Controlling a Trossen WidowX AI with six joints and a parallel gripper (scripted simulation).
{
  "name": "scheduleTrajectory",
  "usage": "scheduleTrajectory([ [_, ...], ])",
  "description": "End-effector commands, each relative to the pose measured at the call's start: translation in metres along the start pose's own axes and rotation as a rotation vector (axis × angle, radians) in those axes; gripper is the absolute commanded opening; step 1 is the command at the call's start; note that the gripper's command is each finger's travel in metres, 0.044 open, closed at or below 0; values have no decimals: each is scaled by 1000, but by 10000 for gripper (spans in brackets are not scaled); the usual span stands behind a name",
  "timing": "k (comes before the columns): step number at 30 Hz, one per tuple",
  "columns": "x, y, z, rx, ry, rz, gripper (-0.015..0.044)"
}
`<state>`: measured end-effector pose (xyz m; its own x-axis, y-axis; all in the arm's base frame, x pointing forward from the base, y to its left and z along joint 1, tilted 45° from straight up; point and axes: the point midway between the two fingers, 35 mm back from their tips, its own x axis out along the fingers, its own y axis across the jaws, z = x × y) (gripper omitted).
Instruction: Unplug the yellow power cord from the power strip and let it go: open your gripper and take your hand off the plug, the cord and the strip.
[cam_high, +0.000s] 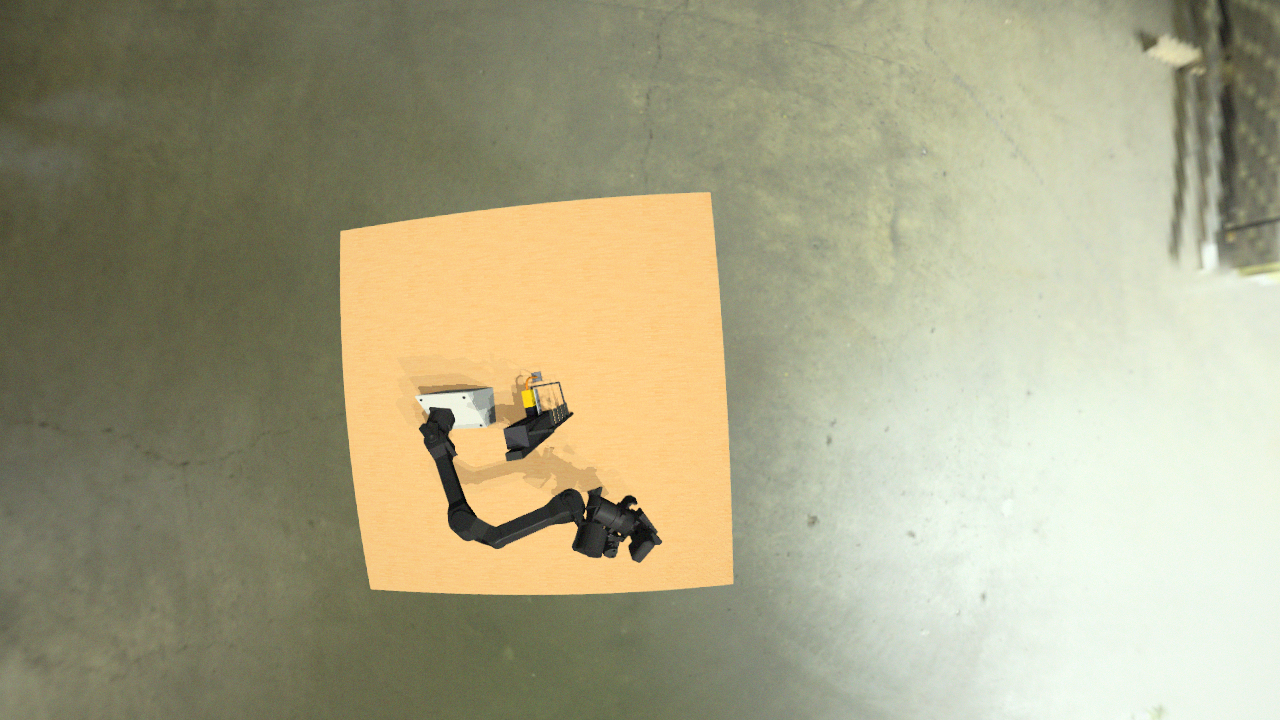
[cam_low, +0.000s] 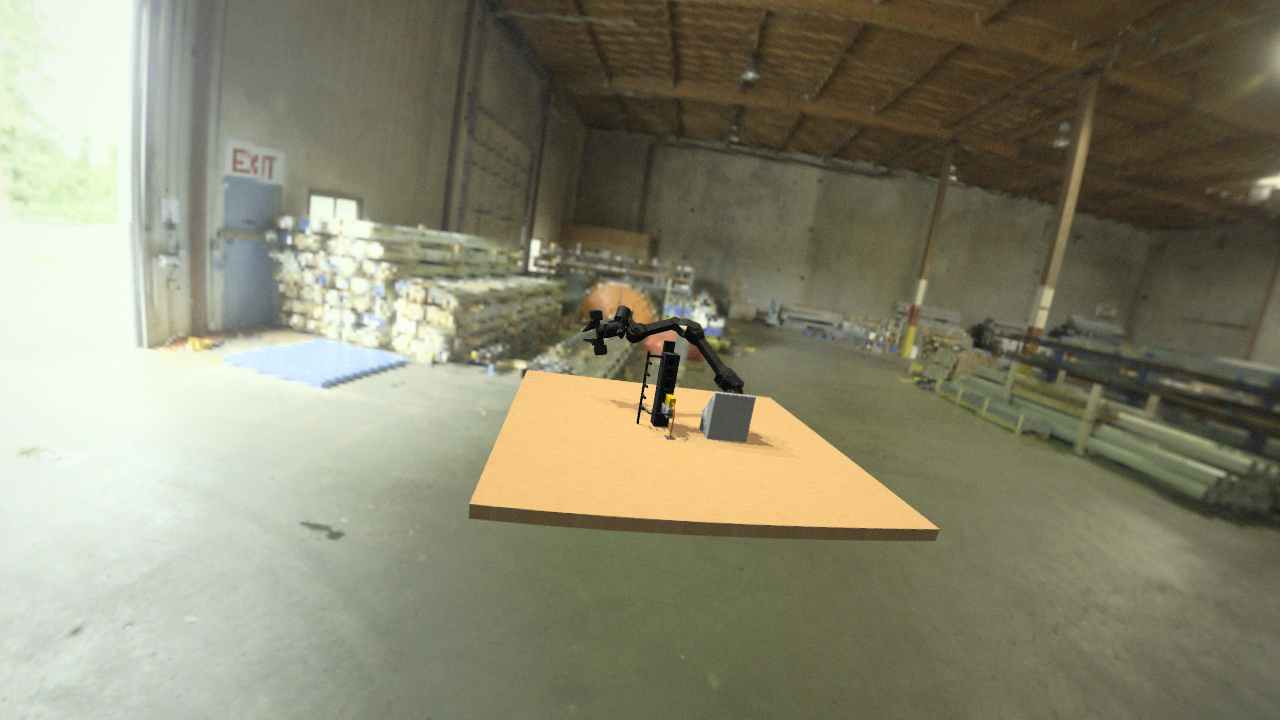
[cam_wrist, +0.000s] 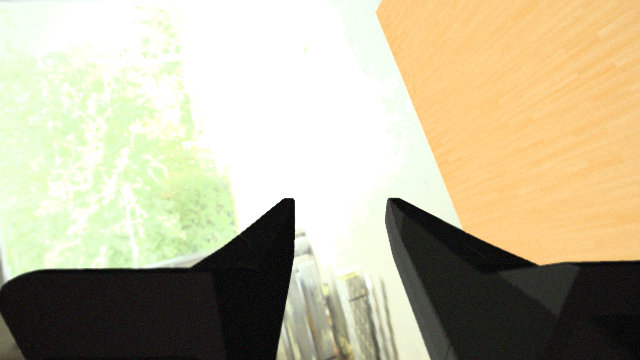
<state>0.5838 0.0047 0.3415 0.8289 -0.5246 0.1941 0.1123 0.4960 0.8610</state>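
The black power strip (cam_high: 535, 431) (cam_low: 667, 380) stands upright on the wooden table (cam_high: 537, 286) (cam_low: 626, 483) (cam_wrist: 525, 125). The yellow plug (cam_high: 528, 399) (cam_low: 670, 405) sits in it near its base, with a short thin cord (cam_high: 524, 381) leading away. My gripper (cam_high: 646, 537) (cam_low: 592, 332) (cam_wrist: 340, 209) is held in the air well away from the strip, near a table edge. Its fingers are partly apart with nothing between them. The wrist view shows only the table corner and bright background past the fingertips.
A grey box (cam_high: 460, 405) (cam_low: 726, 417) stands beside the strip at the arm's base. A thin black rack (cam_high: 554, 398) (cam_low: 646, 386) is on the strip's other side. The table ends close to the gripper.
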Motion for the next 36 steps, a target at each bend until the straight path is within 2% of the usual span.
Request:
scheduleTrajectory([
  [1,-31,-29,-64,-334,196,-75,160],
  [11,-123,-97,-157,-1027,615,-103,160],
  [19,-219,-159,-193,-1619,992,6,160],
  [24,-282,-202,-190,-2027,1258,140,160],
  [29,-339,-239,-169,-2413,1537,332,160],
  [33,-366,-251,-156,-2562,1665,453,160],
  [36,-393,-264,-131,-2760,1840,601,160],
])
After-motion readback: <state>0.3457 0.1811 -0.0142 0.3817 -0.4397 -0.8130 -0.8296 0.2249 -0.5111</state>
